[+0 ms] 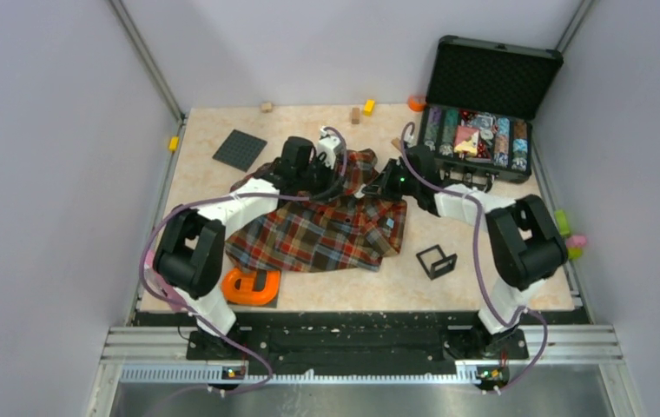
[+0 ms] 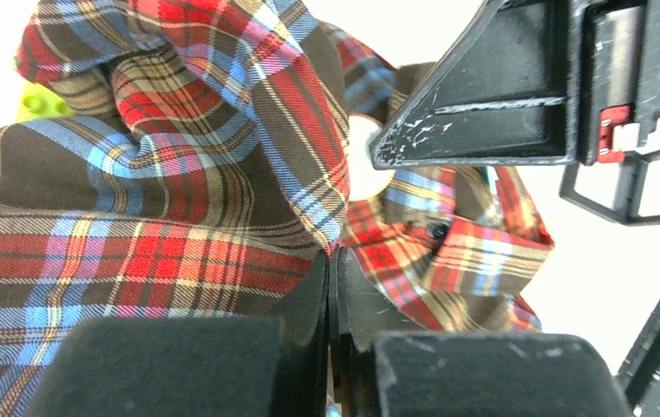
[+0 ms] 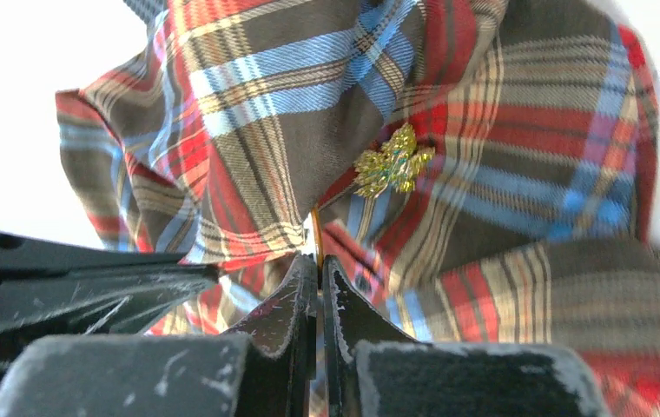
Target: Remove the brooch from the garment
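The plaid shirt (image 1: 326,228) lies crumpled at the table's middle, with its far part lifted between both grippers. My left gripper (image 2: 335,256) is shut on a fold of the shirt (image 2: 179,217). The brooch (image 2: 361,165), a small whitish disc, shows half hidden behind the right gripper's black finger (image 2: 483,95). My right gripper (image 3: 318,261) is shut on a thin yellowish edge at the cloth (image 3: 309,113), which appears to be the disc seen edge-on. A gold-green leaf-shaped ornament (image 3: 393,162) sits on the cloth just beyond. In the top view the left gripper (image 1: 331,178) and right gripper (image 1: 377,187) nearly meet.
An open case of poker chips (image 1: 483,130) stands at the back right. A dark square plate (image 1: 240,149) lies at the back left. A small black square tray (image 1: 436,261) sits right of the shirt, an orange object (image 1: 251,287) at the front left. Small blocks (image 1: 368,107) lie at the far edge.
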{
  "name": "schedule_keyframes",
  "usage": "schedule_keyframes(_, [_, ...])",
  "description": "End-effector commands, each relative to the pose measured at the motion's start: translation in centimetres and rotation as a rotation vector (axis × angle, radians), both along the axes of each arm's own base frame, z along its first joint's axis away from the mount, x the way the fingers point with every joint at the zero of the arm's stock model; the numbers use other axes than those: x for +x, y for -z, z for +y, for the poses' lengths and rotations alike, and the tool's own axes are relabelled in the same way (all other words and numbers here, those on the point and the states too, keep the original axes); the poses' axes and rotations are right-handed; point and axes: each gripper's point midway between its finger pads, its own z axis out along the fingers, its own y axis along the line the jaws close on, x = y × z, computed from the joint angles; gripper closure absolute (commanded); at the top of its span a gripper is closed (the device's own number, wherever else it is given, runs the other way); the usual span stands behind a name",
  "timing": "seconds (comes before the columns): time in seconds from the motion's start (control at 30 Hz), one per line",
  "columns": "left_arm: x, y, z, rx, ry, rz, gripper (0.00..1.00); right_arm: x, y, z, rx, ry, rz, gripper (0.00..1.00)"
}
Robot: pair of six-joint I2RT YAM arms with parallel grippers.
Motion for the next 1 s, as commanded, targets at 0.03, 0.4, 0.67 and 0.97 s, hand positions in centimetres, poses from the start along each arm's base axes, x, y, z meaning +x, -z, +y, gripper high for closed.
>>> schedule_keyframes(0.03, [-4.4, -4.3, -2.0, -0.088, 0.029, -0.043, 1.00, -2.5, -5.0, -1.6, -0.062, -0.061, -0.225, 1.00])
schedule_keyframes(0.4, [-8.1, -10.3, -0.6, -0.189, -0.041, -0.099, 0.52, -6.7, -10.8, -5.2, -0.291, -0.167, -0.452, 1.00])
schedule_keyframes(0.67, [-7.3, -15.4, -2.0, -0.220, 0.053, -0.207, 0.46, -9.6, -16.2, -4.6, -0.328, -0.323, -0.600, 1.00])
schedule_keyframes(0.97, [-9.3, -18.0, -0.4, -0.513, 0.178, -0.293, 0.08, -13.7, -19.5, -1.7, -0.103, -0.517, -0.769, 1.00])
